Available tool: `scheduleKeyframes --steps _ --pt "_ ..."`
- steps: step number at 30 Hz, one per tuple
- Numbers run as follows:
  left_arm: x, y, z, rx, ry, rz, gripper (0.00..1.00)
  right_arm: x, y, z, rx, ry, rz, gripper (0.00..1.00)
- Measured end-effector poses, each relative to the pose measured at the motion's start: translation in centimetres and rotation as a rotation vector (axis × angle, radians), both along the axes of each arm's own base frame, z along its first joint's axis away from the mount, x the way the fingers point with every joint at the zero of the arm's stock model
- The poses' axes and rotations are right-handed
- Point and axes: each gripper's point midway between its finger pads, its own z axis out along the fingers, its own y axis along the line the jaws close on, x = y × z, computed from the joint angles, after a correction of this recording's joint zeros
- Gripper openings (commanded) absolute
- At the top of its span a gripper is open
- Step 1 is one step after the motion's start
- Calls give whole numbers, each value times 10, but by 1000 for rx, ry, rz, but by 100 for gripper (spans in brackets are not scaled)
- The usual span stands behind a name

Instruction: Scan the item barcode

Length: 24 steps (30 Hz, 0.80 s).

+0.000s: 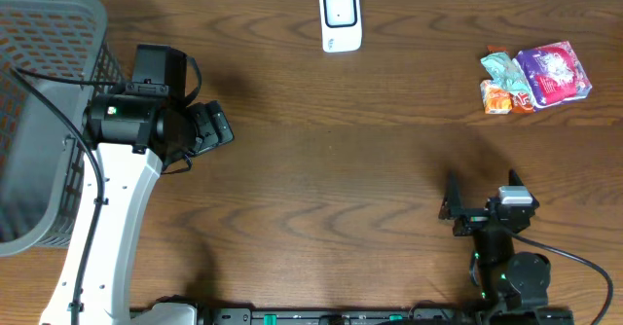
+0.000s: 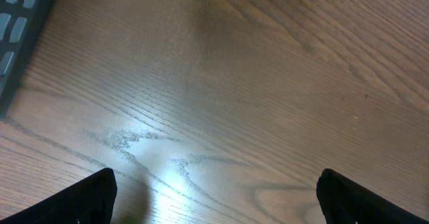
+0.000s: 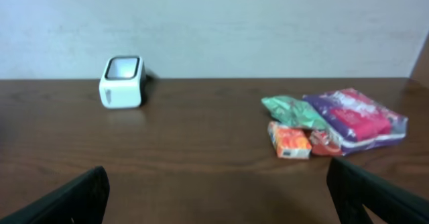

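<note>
A small white barcode scanner (image 1: 341, 18) stands at the back middle of the table; the right wrist view has it left of centre (image 3: 122, 81). The items lie in a cluster at back right: a purple packet (image 1: 553, 72), a green packet (image 1: 503, 68) and a small orange box (image 1: 496, 97). In the right wrist view the purple packet (image 3: 355, 117), green packet (image 3: 291, 110) and orange box (image 3: 289, 140) sit ahead to the right. My left gripper (image 1: 226, 128) (image 2: 214, 197) hangs open over bare wood at left. My right gripper (image 1: 482, 194) (image 3: 218, 190) is open near the front, well short of the items.
A grey mesh basket (image 1: 49, 33) fills the far left of the table, and its corner (image 2: 17, 23) shows in the left wrist view. A pale wall runs behind the table's back edge. Dark wood lies between both grippers.
</note>
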Motion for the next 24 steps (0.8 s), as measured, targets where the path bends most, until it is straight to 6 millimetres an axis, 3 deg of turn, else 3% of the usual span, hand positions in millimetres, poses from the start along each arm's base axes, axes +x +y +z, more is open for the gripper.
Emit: scheduleKeyframes --steps 7,24 --pt "0 0 0 0 0 0 95 5 -1 -18 3 4 1 99" --pt "0 0 0 0 0 0 95 5 -4 -21 3 15 -8 99"
